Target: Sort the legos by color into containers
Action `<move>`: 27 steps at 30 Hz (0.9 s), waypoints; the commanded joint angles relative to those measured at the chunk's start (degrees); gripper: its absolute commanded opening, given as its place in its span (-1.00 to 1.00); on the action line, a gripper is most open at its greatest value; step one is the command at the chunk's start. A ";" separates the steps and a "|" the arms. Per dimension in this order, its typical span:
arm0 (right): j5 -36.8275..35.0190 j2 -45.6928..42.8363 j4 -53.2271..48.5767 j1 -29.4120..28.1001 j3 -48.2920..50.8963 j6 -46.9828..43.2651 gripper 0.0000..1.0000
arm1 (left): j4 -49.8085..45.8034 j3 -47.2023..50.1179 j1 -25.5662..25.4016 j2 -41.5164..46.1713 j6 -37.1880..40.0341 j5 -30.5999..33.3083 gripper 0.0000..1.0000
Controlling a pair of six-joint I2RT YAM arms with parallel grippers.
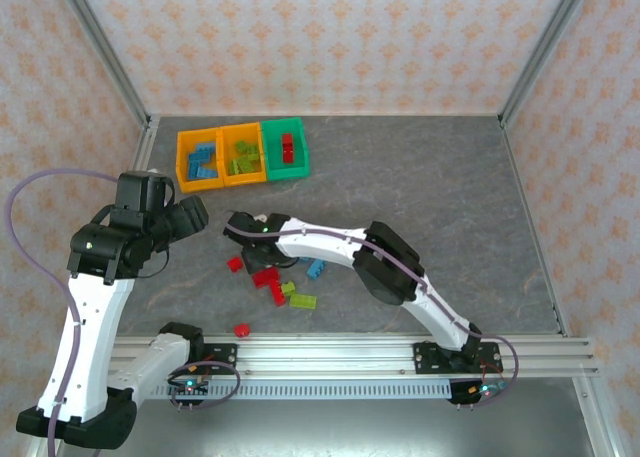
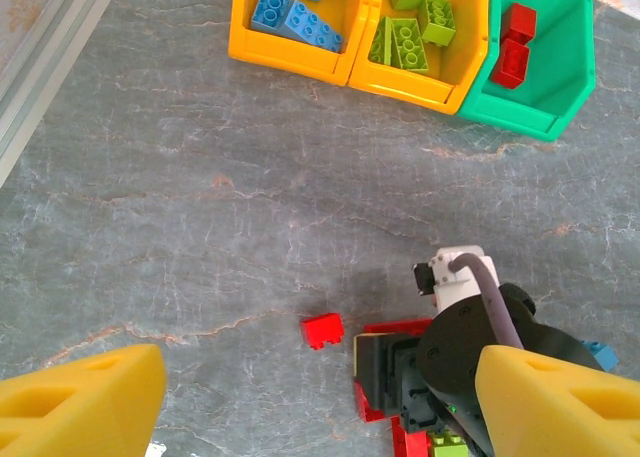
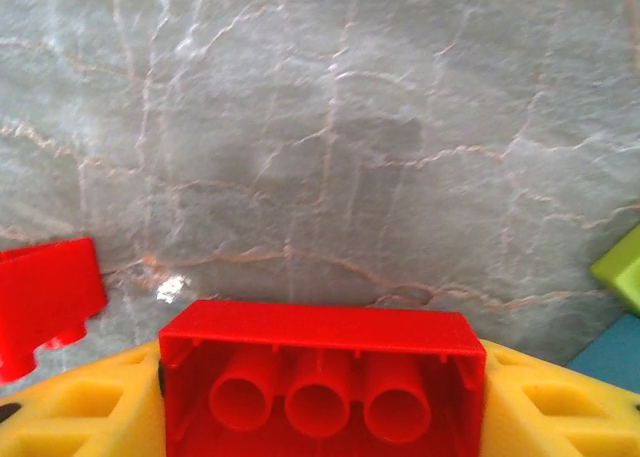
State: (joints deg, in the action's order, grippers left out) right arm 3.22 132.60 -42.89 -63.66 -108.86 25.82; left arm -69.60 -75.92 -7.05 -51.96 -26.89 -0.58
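Note:
My right gripper is closing on a long red lego, whose hollow underside faces the camera, above bare table. From above, the right gripper hangs over the back edge of the loose pile. My left gripper is open and holds nothing, and its yellow fingers frame a small red lego on the table. Three joined containers stand at the back: an orange-yellow bin with blue legos, an orange-yellow bin with lime legos, and a green bin with red legos.
Loose legos lie mid-table: red ones, two lime ones, a blue one and a lone red one near the front rail. A small red lego lies left of the right gripper. Patterned walls enclose the table.

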 commanded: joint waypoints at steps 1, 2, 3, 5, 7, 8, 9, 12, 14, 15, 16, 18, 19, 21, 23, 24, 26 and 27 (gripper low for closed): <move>-4.63 -5.45 2.08 2.03 -0.72 1.61 0.16 | 0.69 0.20 -0.32 0.08 1.40 0.60 0.64; -5.37 -6.75 2.88 2.74 -1.08 1.85 0.16 | 0.82 0.31 -0.25 -0.06 1.32 0.40 0.64; -6.79 -7.89 3.52 3.55 -1.49 1.93 0.16 | 0.92 0.41 -0.30 -0.15 1.22 0.12 0.65; -10.26 -9.37 4.77 5.32 -2.86 1.95 0.13 | 1.28 0.67 -0.27 -0.41 1.06 -0.60 0.65; -12.97 -9.93 7.31 7.65 -3.82 1.73 0.11 | 1.53 1.16 -0.25 -0.52 0.85 -1.39 0.66; -14.22 -9.54 9.04 9.07 -4.47 1.85 0.10 | 1.79 1.50 -0.34 -0.58 0.79 -1.83 0.66; -14.88 -8.65 10.63 10.61 -5.53 2.00 0.09 | 1.96 1.86 -0.35 -0.59 0.76 -2.18 0.66; -14.94 -3.17 12.06 15.17 -12.66 2.88 0.07 | 2.10 2.56 -0.43 -0.75 0.79 -3.52 0.67; -13.90 2.31 10.90 17.56 -20.41 2.75 0.06 | 2.13 2.88 -0.43 -0.77 0.91 -4.39 0.68; -13.00 5.68 10.31 18.63 -25.26 2.09 0.06 | 2.17 3.02 -0.47 -0.77 1.01 -4.77 0.68; -12.41 8.67 9.57 19.40 -29.69 1.68 0.06 | 2.08 3.14 -0.47 -0.76 1.14 -4.93 0.68; -10.16 15.32 8.75 20.94 -39.49 0.55 0.06 | 2.10 3.38 -0.47 -0.86 1.39 -5.25 0.69; -9.05 17.77 9.13 21.56 -42.81 0.06 0.07 | 2.14 3.58 -0.47 -1.01 1.54 -5.55 0.70; -3.91 21.33 12.38 23.17 -47.69 -1.73 0.15 | 2.52 4.08 -0.51 -1.52 2.04 -6.71 0.71; 1.44 21.88 15.94 24.72 -49.57 -2.45 0.38 | 2.79 4.75 -0.89 -1.99 2.35 -7.86 0.72; 3.05 21.40 17.49 25.29 -49.61 -3.51 0.51 | 2.93 5.36 -1.19 -2.09 2.72 -8.40 0.72; 3.78 19.65 18.12 25.97 -49.54 -5.71 0.64 | 3.06 6.57 -1.54 -2.18 3.25 -8.65 0.72; 4.08 18.46 17.75 26.27 -49.31 -6.58 0.67 | 3.01 7.21 -1.65 -2.19 3.52 -8.55 0.73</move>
State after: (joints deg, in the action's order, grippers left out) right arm 2.90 155.46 -29.41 -38.02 -154.76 23.07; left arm -67.29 -70.26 -8.23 -54.06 -25.23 -7.77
